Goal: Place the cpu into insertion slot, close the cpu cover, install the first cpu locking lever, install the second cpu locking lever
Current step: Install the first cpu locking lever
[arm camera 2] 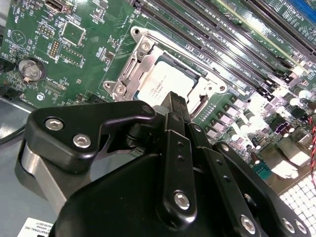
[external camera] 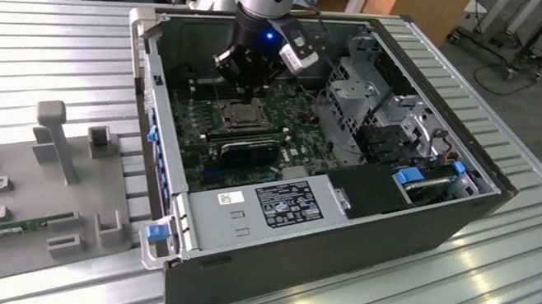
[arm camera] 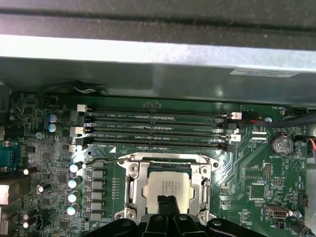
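Silvery-tan square cpu [arm camera: 168, 185] sits in the black square insertion slot [arm camera 2: 185, 66] under the lowered thin silver cpu cover [arm camera: 132, 187]. The black hand [arm camera: 168, 200] hovers just above, clenched and empty. Locking looks not yet done.

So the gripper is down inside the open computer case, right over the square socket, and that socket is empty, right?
Not quite: the socket is not empty. Both wrist views show the cpu seated in the insertion slot, with the cpu cover framing it. The rest holds: in the exterior view the gripper is down inside the open computer case, right over that socket.
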Controlling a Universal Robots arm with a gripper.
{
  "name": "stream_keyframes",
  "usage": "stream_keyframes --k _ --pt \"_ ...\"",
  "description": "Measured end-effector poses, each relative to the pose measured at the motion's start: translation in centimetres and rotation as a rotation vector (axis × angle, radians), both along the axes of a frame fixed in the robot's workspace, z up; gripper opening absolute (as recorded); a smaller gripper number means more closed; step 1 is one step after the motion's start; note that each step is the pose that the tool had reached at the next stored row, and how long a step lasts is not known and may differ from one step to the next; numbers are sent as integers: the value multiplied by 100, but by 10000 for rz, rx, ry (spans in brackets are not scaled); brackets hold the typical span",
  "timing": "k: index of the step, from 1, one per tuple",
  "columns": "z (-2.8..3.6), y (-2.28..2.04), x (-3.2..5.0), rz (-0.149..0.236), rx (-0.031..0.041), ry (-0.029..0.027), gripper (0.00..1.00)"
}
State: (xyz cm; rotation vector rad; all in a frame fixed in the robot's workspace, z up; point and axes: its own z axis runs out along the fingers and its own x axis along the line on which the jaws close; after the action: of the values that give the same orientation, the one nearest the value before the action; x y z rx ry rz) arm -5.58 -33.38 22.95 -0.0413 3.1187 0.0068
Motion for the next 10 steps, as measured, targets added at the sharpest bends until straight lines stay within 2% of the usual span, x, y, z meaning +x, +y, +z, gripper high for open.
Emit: stream_keyframes --k 10 --pt "0 0 -66 1 0 0 11"
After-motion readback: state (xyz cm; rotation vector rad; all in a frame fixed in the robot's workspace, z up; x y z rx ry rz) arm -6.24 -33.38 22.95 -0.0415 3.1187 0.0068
